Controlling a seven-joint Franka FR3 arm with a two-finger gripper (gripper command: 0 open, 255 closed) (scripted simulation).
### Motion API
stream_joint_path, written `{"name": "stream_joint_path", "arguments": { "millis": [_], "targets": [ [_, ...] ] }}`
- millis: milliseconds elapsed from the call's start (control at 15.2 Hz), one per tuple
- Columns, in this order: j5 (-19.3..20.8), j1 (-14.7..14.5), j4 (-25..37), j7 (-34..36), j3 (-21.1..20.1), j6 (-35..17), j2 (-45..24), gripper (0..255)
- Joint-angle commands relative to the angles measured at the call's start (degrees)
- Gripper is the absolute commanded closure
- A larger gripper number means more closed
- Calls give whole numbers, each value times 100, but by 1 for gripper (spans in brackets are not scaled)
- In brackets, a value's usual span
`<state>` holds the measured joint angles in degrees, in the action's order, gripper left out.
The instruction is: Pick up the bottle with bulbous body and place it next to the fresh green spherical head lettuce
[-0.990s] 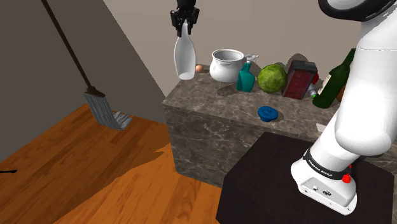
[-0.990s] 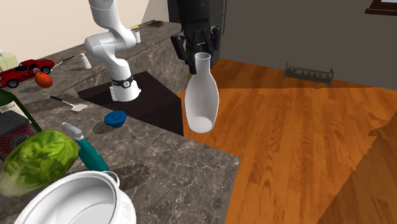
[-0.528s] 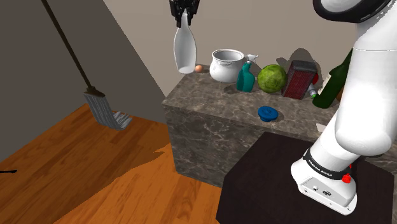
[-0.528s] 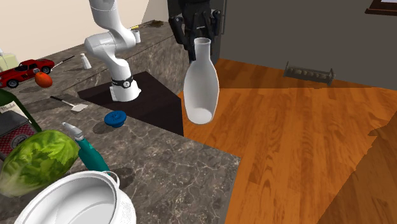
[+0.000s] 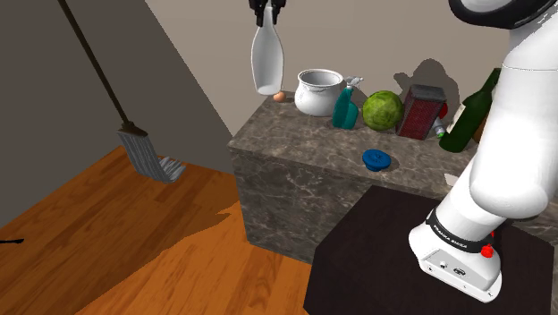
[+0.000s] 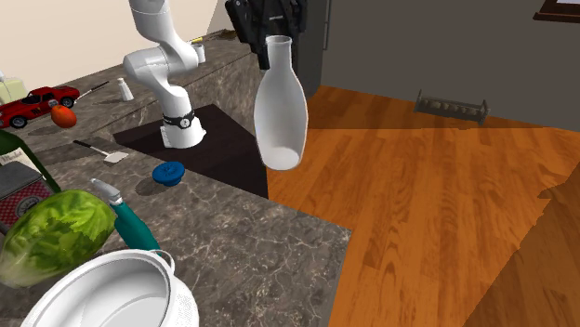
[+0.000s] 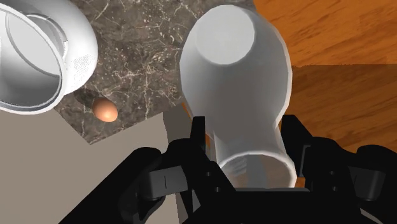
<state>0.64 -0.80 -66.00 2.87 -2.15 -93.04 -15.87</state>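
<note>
The white bottle (image 5: 266,61) with a bulbous body hangs high in the air by its neck, my gripper (image 5: 267,12) shut on it. In the second exterior view the bottle (image 6: 280,111) hangs beside the counter's edge, over the wooden floor, under the gripper (image 6: 270,35). The wrist view looks down the bottle (image 7: 238,76), its neck clasped between my two black fingers (image 7: 198,137). The green lettuce head (image 5: 382,110) sits on the counter between a teal spray bottle (image 5: 344,108) and a red-and-black box (image 5: 421,112); the lettuce (image 6: 48,235) is large at the second exterior view's left.
A white pot (image 5: 319,91), a brown egg (image 5: 280,96), a blue lid (image 5: 376,159) and a dark green bottle (image 5: 469,116) stand on the marbled stone counter (image 5: 313,143). A mop (image 5: 134,143) leans on the wall over the wooden floor. A red toy car (image 6: 37,102) sits far back.
The gripper has lifted the bottle higher and carried it a little toward the counter. The grip has not changed.
</note>
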Motion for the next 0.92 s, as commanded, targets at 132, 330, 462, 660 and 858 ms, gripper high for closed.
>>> {"name": "stream_joint_path", "arguments": {
  "millis": [132,330,462,660,858],
  "targets": [
    [-119,272,-683,-386,127,-52,633,255],
    [-199,465,-1127,-702,257,-52,1071,255],
    [-244,586,-1363,-920,356,-26,1327,255],
    [-298,762,-1640,-1256,520,47,1665,255],
    [-338,931,-1834,-1602,702,151,1948,255]
  ]
}}
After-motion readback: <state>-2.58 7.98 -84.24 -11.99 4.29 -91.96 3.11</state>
